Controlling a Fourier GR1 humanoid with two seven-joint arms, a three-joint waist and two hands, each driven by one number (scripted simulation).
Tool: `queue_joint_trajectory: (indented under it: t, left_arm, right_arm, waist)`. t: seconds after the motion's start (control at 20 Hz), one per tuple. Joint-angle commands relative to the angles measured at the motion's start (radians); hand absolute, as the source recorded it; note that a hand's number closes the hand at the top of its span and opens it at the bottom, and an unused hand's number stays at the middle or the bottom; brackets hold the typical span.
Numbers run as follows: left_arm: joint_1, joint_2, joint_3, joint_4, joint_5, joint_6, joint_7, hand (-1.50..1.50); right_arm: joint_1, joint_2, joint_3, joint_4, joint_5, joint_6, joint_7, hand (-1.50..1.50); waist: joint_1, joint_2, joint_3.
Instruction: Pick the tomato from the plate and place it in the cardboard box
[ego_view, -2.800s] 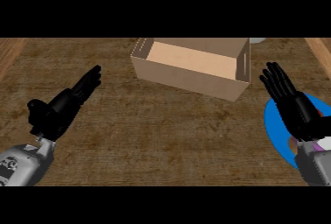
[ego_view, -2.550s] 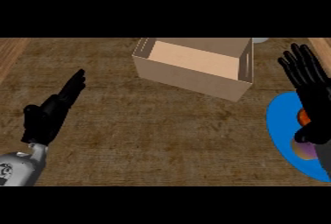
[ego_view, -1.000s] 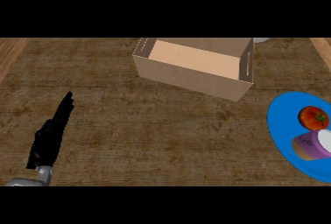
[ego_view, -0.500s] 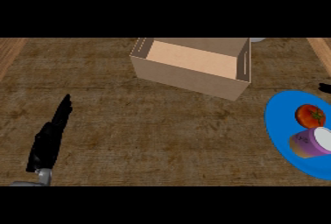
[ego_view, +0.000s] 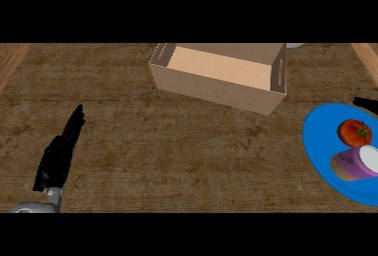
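Since a moment ago our right hand (ego_view: 365, 103) has edged in at three o'clock, fingers unreadable, nearing the tomato (ego_view: 354, 132) on the plate (ego_view: 319, 150); left hand (ego_view: 57, 155) rests straight-fingered; next, grasp.

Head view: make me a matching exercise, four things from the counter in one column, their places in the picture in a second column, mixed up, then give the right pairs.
Things:
1. red tomato
2. open brown cardboard box
3. black left hand
4. purple cup with a white top

Places:
A. far side of the counter, near the middle
B. lower left, edge-on, fingers straight
C. on the round blue plate, nearer part, lying on its side
D. on the round blue plate, farther part, beside the cup

Pairs: 1-D, 2-A, 3-B, 4-C
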Motion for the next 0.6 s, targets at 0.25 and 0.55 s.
queue_joint_trajectory:
  t: [0.25,0.55]
  left_arm:
    - [0.046,0.004,0.077,-0.045,-0.02,-0.074,0.007,0.0]
    - [0.014,-0.066,0.073,-0.021,-0.047,-0.08,0.032,0.0]
  right_arm:
    - [-0.013,0.027,-0.074,-0.014,0.067,0.06,-0.014,-1.5]
    - [0.025,0.113,-0.092,0.029,0.131,-0.024,-0.032,-1.5]
  waist:
    - [0.0,-0.001,0.0]
    - [-0.001,-0.001,0.0]
